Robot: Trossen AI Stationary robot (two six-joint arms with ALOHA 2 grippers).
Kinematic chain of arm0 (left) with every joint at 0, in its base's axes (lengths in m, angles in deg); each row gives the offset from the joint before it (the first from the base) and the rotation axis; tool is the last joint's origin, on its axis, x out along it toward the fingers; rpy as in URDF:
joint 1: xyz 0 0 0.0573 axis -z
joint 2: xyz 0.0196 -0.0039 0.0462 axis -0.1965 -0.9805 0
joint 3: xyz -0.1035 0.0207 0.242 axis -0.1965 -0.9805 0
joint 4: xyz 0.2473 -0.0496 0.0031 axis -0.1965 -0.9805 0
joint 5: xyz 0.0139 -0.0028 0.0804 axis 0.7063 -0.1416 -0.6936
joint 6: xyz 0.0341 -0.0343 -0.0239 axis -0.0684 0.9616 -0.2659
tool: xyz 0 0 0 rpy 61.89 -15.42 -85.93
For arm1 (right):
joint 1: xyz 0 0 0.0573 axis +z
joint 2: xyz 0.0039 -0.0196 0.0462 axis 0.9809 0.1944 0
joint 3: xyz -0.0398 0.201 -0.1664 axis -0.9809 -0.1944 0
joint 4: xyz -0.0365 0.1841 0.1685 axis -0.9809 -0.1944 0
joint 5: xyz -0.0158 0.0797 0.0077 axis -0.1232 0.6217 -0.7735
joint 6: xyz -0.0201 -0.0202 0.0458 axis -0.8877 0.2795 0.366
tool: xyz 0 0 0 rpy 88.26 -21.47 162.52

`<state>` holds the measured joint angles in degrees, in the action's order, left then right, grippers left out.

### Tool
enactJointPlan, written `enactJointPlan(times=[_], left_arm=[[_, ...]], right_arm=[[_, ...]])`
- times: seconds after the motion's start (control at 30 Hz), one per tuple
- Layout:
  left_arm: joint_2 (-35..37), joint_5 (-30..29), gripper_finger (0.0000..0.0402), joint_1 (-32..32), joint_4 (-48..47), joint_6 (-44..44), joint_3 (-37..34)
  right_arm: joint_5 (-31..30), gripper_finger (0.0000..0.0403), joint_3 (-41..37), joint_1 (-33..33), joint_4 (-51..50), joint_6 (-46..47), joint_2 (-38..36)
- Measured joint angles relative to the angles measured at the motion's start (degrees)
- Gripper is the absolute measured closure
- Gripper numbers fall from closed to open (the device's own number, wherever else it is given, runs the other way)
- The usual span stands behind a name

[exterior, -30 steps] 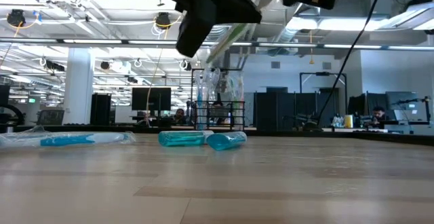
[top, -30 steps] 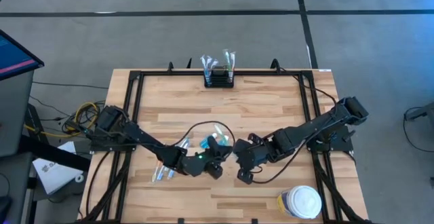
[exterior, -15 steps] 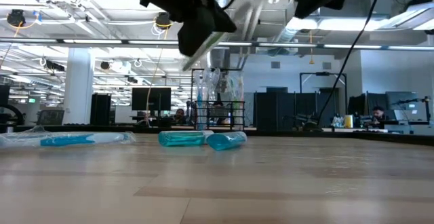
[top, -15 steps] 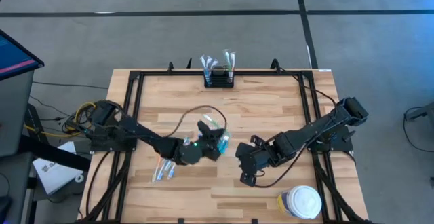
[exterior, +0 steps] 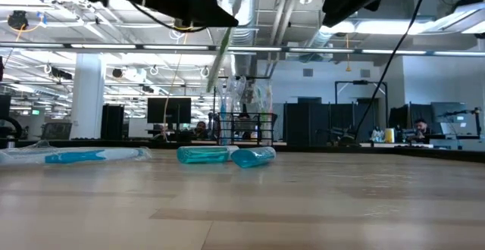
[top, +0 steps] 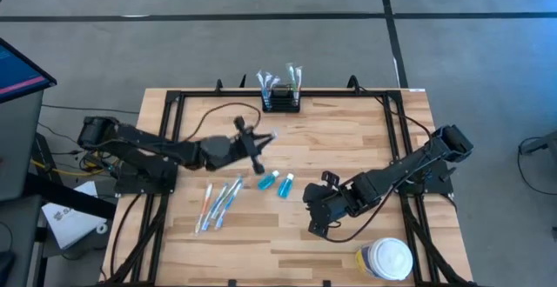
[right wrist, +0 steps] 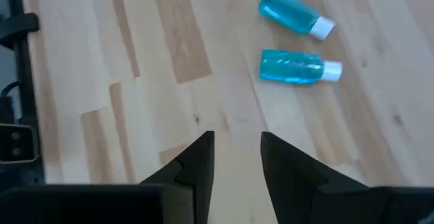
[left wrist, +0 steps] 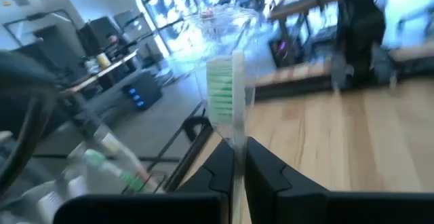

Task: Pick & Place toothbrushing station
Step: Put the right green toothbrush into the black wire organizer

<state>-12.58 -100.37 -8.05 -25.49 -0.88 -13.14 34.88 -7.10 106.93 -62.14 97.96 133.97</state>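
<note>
The toothbrushing station (top: 281,101), a small black open-topped holder, stands at the far edge of the table (top: 348,148), about midway along it, with a few wrapped items already upright in it; so part of the filling looks done.

The left pincer (top: 255,143) is over the table's middle-left, near side of the station and a little to its left, and is closed on a wrapped toothbrush (left wrist: 224,98) with green bristles (the left wrist view shows the brush clamped between the two fingers, head standing clear above them). This brush is in the air, not yet in the holder, so the step in hand appears to be carrying it across to the station.

What is left lies on the table: two small blue bottles (top: 275,183) near the middle, side by side, and a loose bunch of wrapped toothbrushes (top: 218,204) to their left, nearer the front edge. None of these is touched at present.

The right pincer (top: 318,217) waits well above the near-right part of the table, its fingers parted and holding nothing. A round white-lidded jar (top: 385,257) sits at the near right corner, apart from the work.

By this reckoning the task is partway along, with several items still to go in.
</note>
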Motion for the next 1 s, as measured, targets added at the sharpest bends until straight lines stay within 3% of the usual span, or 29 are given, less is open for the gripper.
enactJointPlan(times=[0.4,0.67,1.0], left_arm=[[0.24,15.88,0.0395,-14.74,5.85,4.54,-0.74],[-0.15,19.8,0.0396,-20.35,10.83,8.33,-0.72],[-7.37,20.44,0.0396,-24.97,22.32,8.91,-0.7]], right_arm=[[-1.5,0.0291,0.0,0.42,0.65,-3.12,0.05],[-3.73,0.0291,0.0,1.34,1.25,-5.72,0.05],[-4.47,0.0291,0.02,1.49,1.07,-7.47,0.05]])
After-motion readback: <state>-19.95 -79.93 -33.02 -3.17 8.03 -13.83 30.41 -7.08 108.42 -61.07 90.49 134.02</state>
